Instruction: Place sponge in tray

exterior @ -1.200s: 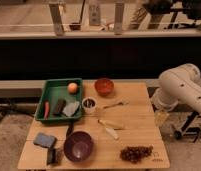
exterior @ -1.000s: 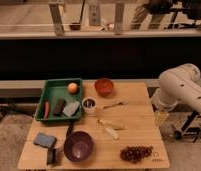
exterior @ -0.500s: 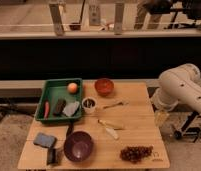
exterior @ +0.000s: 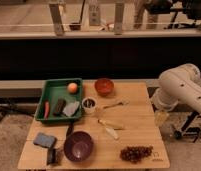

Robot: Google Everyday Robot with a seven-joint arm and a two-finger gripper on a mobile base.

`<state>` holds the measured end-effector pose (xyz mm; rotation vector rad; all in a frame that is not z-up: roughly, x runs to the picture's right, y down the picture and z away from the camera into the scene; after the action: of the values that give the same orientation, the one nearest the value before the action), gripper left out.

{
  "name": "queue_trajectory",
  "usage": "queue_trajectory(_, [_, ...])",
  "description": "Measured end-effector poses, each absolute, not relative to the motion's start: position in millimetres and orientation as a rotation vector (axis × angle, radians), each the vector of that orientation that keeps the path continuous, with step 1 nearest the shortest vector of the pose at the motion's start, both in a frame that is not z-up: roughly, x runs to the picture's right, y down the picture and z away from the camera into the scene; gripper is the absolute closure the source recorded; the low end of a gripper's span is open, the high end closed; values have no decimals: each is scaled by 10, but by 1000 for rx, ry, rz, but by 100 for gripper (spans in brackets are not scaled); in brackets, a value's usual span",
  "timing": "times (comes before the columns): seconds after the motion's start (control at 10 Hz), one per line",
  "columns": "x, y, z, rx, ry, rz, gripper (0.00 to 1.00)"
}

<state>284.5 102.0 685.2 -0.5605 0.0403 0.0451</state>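
Observation:
A blue sponge (exterior: 44, 140) lies on the wooden table near its front left corner. The green tray (exterior: 54, 89) stands at the back left and holds an orange (exterior: 72, 87), a red stick-shaped item (exterior: 46, 109), a dark block (exterior: 59, 106) and a grey cloth (exterior: 71, 108). My white arm (exterior: 180, 90) is off the table's right side. My gripper (exterior: 161, 118) hangs below it by the table's right edge, far from the sponge and the tray.
On the table are a red bowl (exterior: 104, 86), a small cup (exterior: 89, 104), a utensil (exterior: 114, 105), a pale long item (exterior: 109, 128), a purple bowl (exterior: 78, 146), grapes (exterior: 136, 152) and a dark object (exterior: 53, 156). A dark wall runs behind.

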Motion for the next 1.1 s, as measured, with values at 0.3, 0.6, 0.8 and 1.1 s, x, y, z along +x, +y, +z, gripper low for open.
queue_trajectory(0.3, [2737,1032,6820,-555,43,5,20])
queue_trajectory(0.6, [2276,1021,6787,-541,36,-82,20])
queue_trajectory(0.8, [2131,1048,6753,-536,36,-133,20])
queue_trajectory(1.1, [1869,1085,6710,-531,28,-189,20])
